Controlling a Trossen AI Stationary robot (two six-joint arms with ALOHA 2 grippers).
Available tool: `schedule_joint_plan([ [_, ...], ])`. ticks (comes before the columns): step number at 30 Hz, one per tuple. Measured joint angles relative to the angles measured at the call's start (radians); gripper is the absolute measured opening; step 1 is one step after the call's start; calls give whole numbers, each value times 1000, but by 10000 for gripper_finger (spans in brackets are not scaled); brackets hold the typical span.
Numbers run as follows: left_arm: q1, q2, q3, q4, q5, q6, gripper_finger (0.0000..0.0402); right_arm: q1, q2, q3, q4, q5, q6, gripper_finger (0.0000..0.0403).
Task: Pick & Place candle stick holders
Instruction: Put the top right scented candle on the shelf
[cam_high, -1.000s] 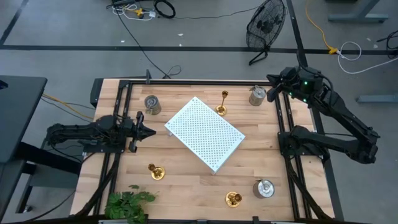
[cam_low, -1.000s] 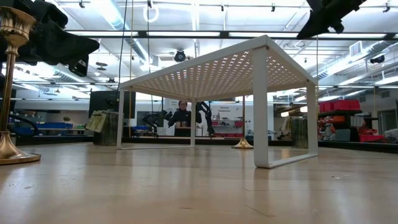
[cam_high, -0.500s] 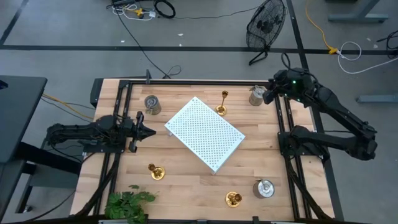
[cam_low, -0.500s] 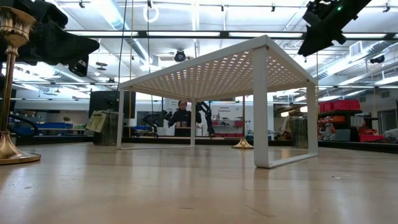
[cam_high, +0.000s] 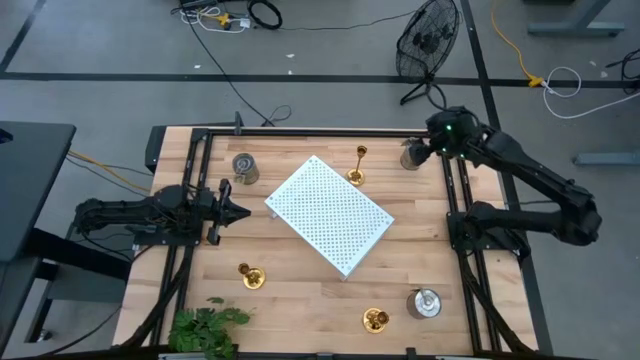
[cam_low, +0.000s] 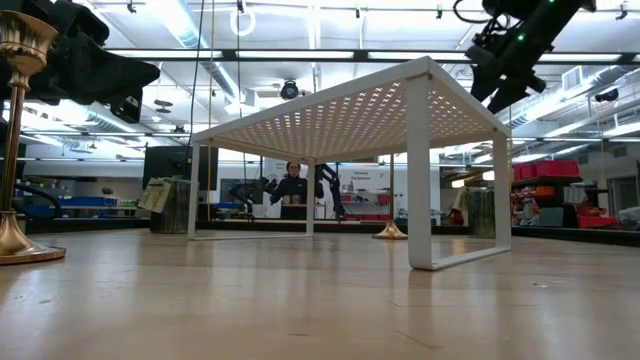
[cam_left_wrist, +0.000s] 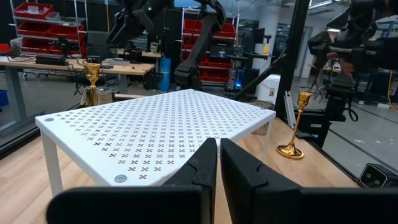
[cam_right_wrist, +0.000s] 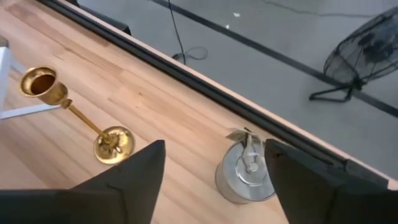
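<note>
Six candle stick holders stand on the table. Silver ones are at the far left (cam_high: 245, 167), far right (cam_high: 409, 157) and near right (cam_high: 424, 303). Brass ones are at the far middle (cam_high: 357, 165), near left (cam_high: 250, 276) and near middle (cam_high: 375, 320). My right gripper (cam_high: 422, 150) hangs open, slanting down above the far-right silver holder (cam_right_wrist: 245, 171), which shows between its fingers without touching them. The far brass holder (cam_right_wrist: 74, 109) stands beside it. My left gripper (cam_high: 236, 211) rests shut and level at the table's left, pointing at the white board (cam_left_wrist: 161, 124).
The white perforated board (cam_high: 330, 213) stands on thin legs mid-table, turned at an angle. A green plant (cam_high: 207, 328) sits at the near left corner. Dark frame rails (cam_high: 452, 190) run along both table sides. A fan (cam_high: 428, 45) stands on the floor beyond the far edge.
My right gripper has come down and toward the table's left, to above the far-right silver holder. It has tipped further downward and opened. Nothing else has moved.
</note>
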Motion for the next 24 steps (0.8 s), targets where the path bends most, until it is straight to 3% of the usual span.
schedule_joint_plan([
  [8,0,0,0,0,0,0,25,0,41,0,0,40,16,330],
  [24,0,0,0,0,0,0,25,-30,176,0,-50,60,66,336],
])
